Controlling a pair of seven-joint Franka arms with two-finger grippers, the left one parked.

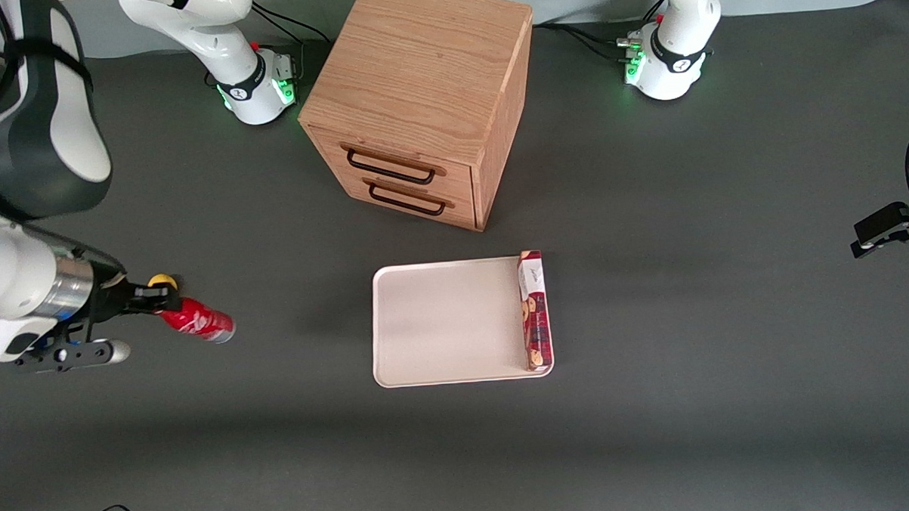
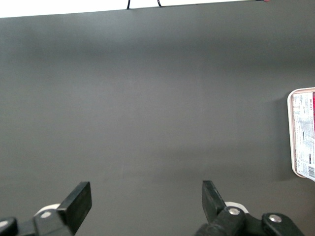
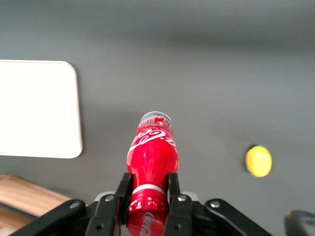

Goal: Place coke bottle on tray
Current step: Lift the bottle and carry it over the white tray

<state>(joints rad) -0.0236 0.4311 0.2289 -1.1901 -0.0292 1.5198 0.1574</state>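
Front view shows a dark grey matte table (image 1: 728, 291) filling nearly the whole frame, with a pale wall strip along the top edge and cables trailing at the upper and bottom edges. An oak-coloured wooden cabinet with two drawers and black wire handles (image 1: 419, 105) stands at upper centre. In front of its drawers, near the middle of the frame, lies the flat cream rectangular tray with rounded corners and a low rim (image 1: 445, 324). A long red biscuit box (image 1: 533, 311) lies inside the tray along the rim that faces the parked arm's end of the table.

At the left edge of the front view, the right arm's black two-finger gripper (image 1: 150, 298) hangs above the table, well apart from the tray and toward the working arm's end. Its fingers are closed partway around the neck of the small red coke bottle with white lettering and a silvery base (image 1: 197, 319), gripping it just under the cap. The bottle is carried nearly vertical, silvery base pointing down at the table and cap end held in the gripper. A small round yellow object (image 1: 162, 281) sits on the table just beside the gripper in the front view; the right wrist view shows it (image 3: 258, 161) apart from the bottle (image 3: 151, 162).
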